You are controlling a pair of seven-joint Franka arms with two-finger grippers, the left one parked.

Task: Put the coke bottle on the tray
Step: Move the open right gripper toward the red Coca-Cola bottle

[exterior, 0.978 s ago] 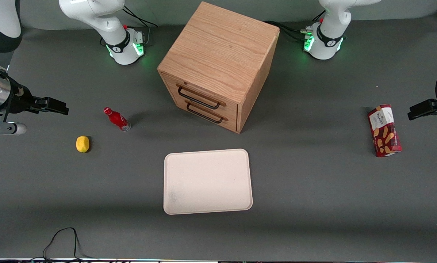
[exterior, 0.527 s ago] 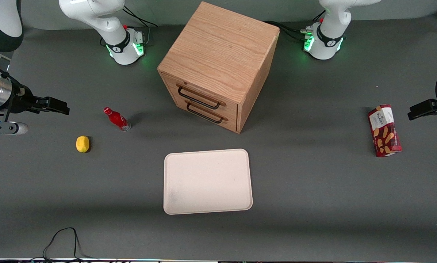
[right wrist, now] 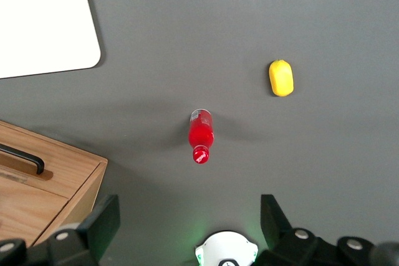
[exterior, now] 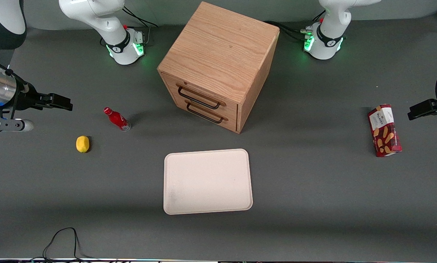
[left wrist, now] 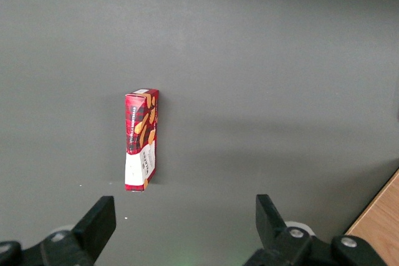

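Overhead, open tool (exterior: 68,106) above grey table (exterior: 313,182), coke bottle (exterior: 117,119) near tray (exterior: 207,181).

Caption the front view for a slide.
Open claw above the table near the standing coke bottle; tray lies empty.

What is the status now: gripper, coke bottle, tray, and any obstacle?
Gripper open, empty, above table at working arm's end, apart from coke bottle. Bottle stands on table, not on tray. Tray bare. Lemon near bottle, not blocking.

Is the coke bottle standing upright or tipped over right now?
Upright: the coke bottle stands on its clear base on the table, cap up, apart from the tray. The open pincer hangs away from it, toward the working arm's end.
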